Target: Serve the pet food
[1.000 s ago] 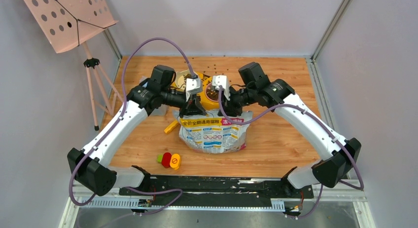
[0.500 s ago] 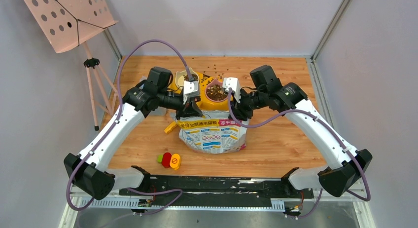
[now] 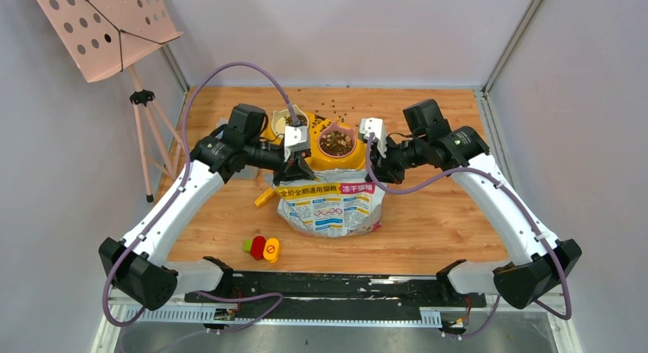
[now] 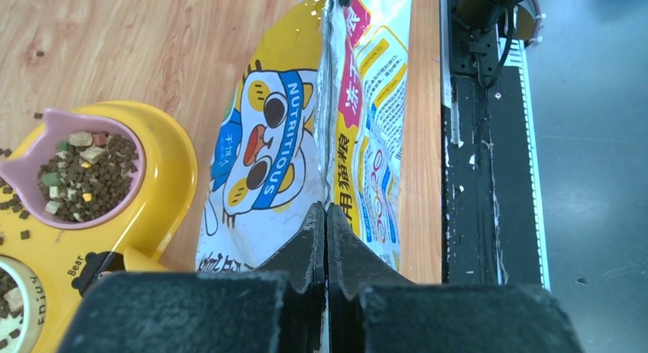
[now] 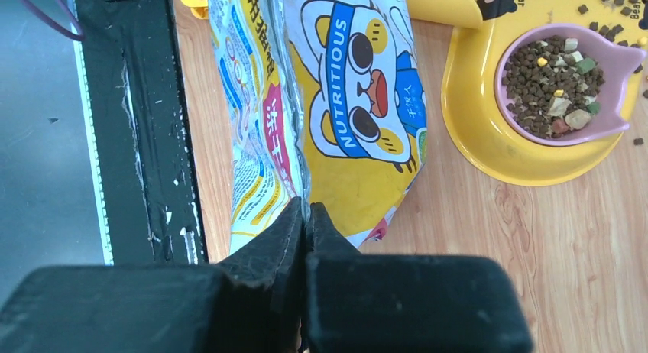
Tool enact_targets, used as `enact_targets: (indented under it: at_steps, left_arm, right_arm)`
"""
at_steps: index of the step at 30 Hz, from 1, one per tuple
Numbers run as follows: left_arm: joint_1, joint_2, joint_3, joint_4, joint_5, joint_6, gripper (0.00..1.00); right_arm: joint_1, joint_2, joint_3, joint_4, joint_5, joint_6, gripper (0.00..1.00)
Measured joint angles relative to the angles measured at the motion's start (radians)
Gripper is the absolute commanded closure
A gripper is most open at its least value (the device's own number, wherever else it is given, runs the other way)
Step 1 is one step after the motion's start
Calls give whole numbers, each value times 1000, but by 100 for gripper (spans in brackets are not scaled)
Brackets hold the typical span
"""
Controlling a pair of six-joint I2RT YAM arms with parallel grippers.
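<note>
Wooden tabletop (image 3: 443, 215): left gripper (image 4: 326, 215) pinches white foil bag (image 4: 260, 154), right gripper (image 5: 306, 212) closed on it too; dark brown kibble pellets (image 5: 550, 89) beyond both

The bag (image 3: 330, 208) blocks the near approach to the pet food (image 3: 336, 143).

Two white arms with black joints rise from the near edge, elbows spread wide, forearms angling inward toward the middle. The left arm (image 3: 179, 204) ends in the left gripper (image 3: 296, 170), which points right and slightly down, its fingers pressed flat together. The right arm (image 3: 497, 204) mirrors it. The right gripper (image 3: 380, 172) sits apart to the right, its fingers also closed on the top of the bag.
</note>
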State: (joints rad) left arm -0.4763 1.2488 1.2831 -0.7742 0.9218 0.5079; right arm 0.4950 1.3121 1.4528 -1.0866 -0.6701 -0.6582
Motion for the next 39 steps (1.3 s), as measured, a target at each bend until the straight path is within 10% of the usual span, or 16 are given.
enact_targets:
  at_steps: [8, 12, 15, 20, 29, 34, 39]
  left_arm:
    - [8, -2, 3, -52, -27, 23, 63]
    - [15, -2, 12, -153, -83, 96, 98]
    - [31, 1, 34, -205, -88, 175, 100]
    - [55, 14, 46, -254, -63, 206, 100]
    - [68, 21, 46, -226, -57, 58, 100]
    - [68, 21, 46, -210, -66, -5, 100]
    - [68, 23, 47, -208, -74, -21, 72]
  right_arm:
    - [-36, -24, -32, -11, -45, -40, 100]
    - [-40, -26, -33, -14, -45, -50, 100]
    - [-39, -32, -34, -17, -55, -55, 97]
    - [-47, -45, -37, -11, -82, -43, 54]
    - [106, 13, -36, 212, -144, 81, 48]
    - [146, 117, -31, 314, -165, 116, 54]
    - [163, 156, -21, 385, -177, 159, 100]
